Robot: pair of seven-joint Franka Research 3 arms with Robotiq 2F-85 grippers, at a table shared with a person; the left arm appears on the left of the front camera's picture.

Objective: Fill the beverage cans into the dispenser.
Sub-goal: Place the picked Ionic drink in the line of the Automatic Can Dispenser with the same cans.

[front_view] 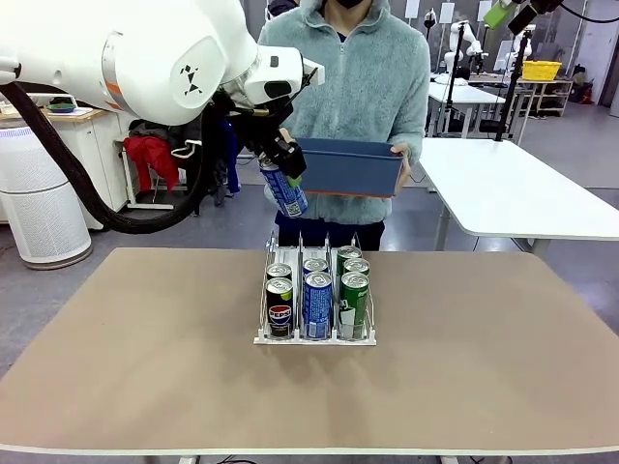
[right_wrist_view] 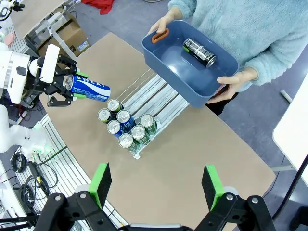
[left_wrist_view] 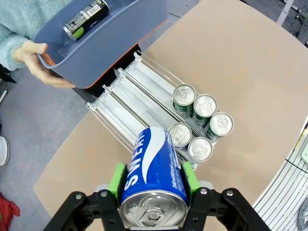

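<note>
now, left jaws: closed, green pads (left_wrist_view: 117, 177) pressed on both sides of a blue can (left_wrist_view: 154, 161) (its print reads "sweat"), which hangs tilted in the air well above the dispenser
right jaws: spread wide with nothing between them, high over the tabletop (right_wrist_view: 202, 139)
dispenser (left_wrist_view: 139, 94): on the middle of the tabletop, 3 lanes, the far end of each lane bare
left lane: 2 upright cans, a black pepsi can (front_view: 280, 319) in front
middle lane: 2 upright blue cans (front_view: 316, 300)
right lane: 3 upright green cans (front_view: 354, 295)
bin (front_view: 348, 169): dark blue, held in the person's 2 hands (right_wrist_view: 233, 79) beyond the tabletop's far edge, 1 dark can (right_wrist_view: 198, 52) lying on its side inside
</note>
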